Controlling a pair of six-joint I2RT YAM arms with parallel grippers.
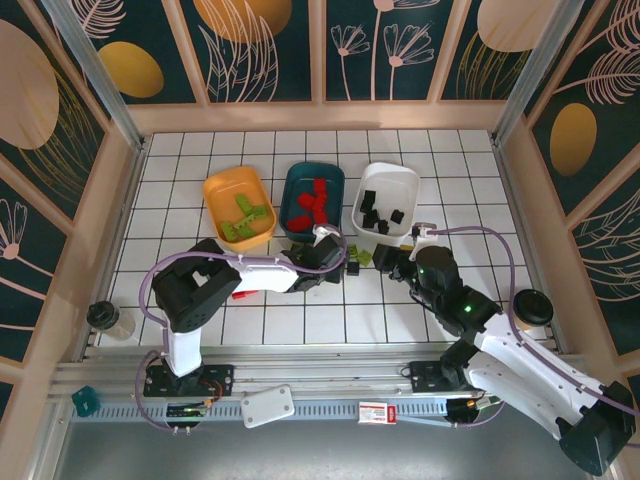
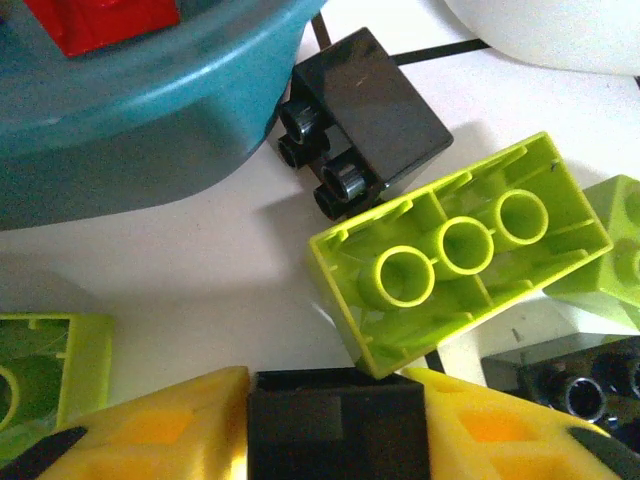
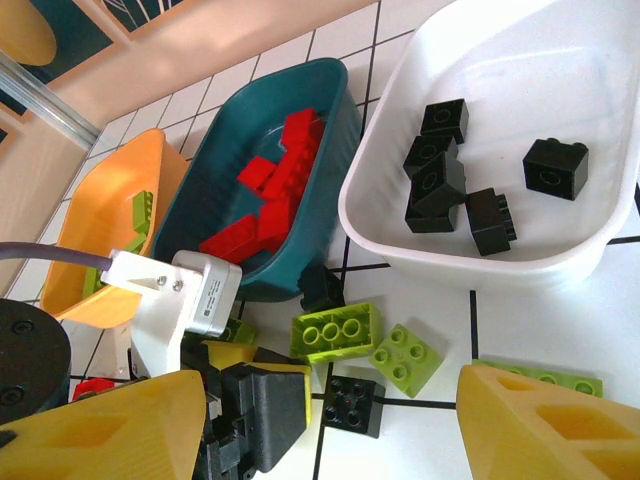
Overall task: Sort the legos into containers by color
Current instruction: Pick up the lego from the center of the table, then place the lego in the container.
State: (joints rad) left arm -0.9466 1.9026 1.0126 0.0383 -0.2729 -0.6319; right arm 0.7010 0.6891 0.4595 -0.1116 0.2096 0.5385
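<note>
Left wrist | left gripper (image 2: pixel 330 405) pinching black lego (image 2: pixel 335 435) near teal tray (image 2: pixel 130 120) | right gripper (image 3: pixel 330 385) spread over loose legos (image 3: pixel 335 332)

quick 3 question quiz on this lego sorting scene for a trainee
1. True or false: the white tray holds black bricks.
2. Which tray holds the red bricks? A orange, B teal, C white.
3. Fill in: the left claw grips a ___ brick.

Key: 1 true. 2 B, the teal tray. 3 black: it grips a black brick.
</note>
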